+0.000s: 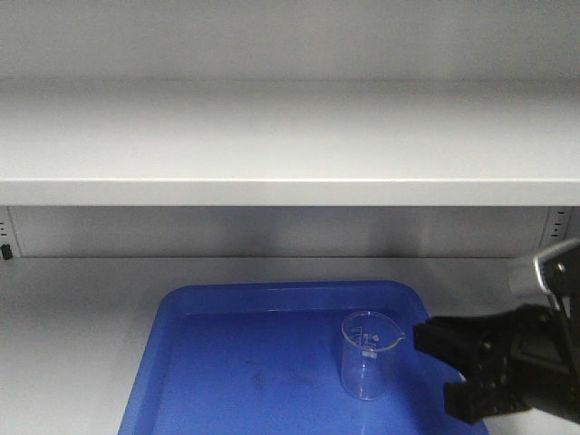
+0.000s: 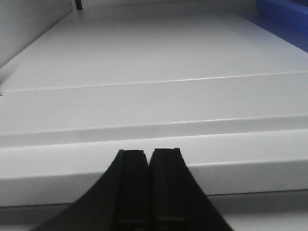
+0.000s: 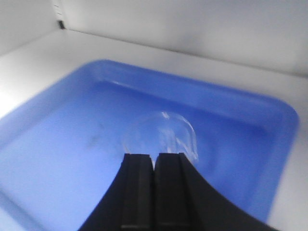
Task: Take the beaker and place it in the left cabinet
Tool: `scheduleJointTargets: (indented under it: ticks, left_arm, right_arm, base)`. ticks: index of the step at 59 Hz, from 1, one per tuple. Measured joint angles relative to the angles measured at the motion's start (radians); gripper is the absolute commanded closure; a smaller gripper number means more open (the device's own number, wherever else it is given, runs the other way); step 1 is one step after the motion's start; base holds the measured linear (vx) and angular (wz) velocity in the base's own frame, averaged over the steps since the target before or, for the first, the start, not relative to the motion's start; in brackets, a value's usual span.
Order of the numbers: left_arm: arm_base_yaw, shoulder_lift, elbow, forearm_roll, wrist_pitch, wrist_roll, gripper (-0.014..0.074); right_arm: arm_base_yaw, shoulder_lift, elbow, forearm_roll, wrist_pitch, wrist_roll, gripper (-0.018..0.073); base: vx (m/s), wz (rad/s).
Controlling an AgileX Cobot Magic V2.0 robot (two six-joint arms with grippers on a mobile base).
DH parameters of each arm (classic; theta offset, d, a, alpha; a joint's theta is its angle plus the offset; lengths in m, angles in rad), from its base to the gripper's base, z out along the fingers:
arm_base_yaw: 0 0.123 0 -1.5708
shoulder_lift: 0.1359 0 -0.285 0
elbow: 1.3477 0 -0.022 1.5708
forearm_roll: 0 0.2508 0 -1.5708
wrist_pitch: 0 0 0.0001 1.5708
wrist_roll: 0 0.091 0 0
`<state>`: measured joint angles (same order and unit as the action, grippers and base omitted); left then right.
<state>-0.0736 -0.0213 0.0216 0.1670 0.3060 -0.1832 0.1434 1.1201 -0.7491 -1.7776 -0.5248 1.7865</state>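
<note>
The beaker (image 1: 367, 355), a small clear glass with a spout, stands upright on a blue tray (image 1: 227, 362) resting on the lower shelf of the pale grey cabinet (image 1: 290, 192). My right gripper (image 1: 433, 349) hovers just right of the beaker, a short gap away. In the right wrist view its black fingers (image 3: 139, 166) are pressed together with nothing between them; the right gripper (image 3: 154, 155) points at the blurred beaker (image 3: 161, 132) just ahead. My left gripper (image 2: 149, 150) is shut and empty, low over the front edge of the bare shelf (image 2: 144, 96).
An upper shelf spans the whole width above the tray. Slotted peg strips (image 1: 7, 228) run down the rear corners, with a back wall behind. The tray's raised rim (image 3: 284, 125) surrounds the beaker. A corner of the tray (image 2: 284, 14) lies far right of the left gripper.
</note>
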Motion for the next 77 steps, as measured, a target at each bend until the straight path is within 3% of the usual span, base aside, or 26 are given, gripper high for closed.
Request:
scheduleJointTargets:
  ticks: [12,59,65,70,74,77]
  left_arm:
    - [0.000,0.000,0.000,0.000,0.000,0.000,0.0593]
    - [0.000,0.000,0.000,0.000,0.000,0.000,0.0593]
    - [0.000,0.000,0.000,0.000,0.000,0.000,0.0593]
    - [0.000,0.000,0.000,0.000,0.000,0.000,0.0593]
    - [0.000,0.000,0.000,0.000,0.000,0.000,0.0593]
    - [0.000,0.000,0.000,0.000,0.000,0.000,0.0593]
  right_arm:
    - [0.000,-0.065,0.068,0.000,0.046,0.004,0.0564]
    - [0.000,-0.071,0.069,0.014,0.086,0.004,0.0564]
    - [0.000,-0.071,0.069,0.154,0.145,-0.065,0.0564]
    - [0.000,-0.071,0.069,0.403,0.259,-0.246,0.0564]
    - [0.000,-0.071,0.069,0.660,0.360,-0.506,0.0564]
    - [0.000,-0.071,0.069,0.911,0.445,-0.759,0.0564]
  base:
    - [0.00,0.00]
    - [0.00,0.00]
    - [0.00,0.00]
    - [0.00,0.00]
    - [0.00,0.00]
    - [0.00,0.00]
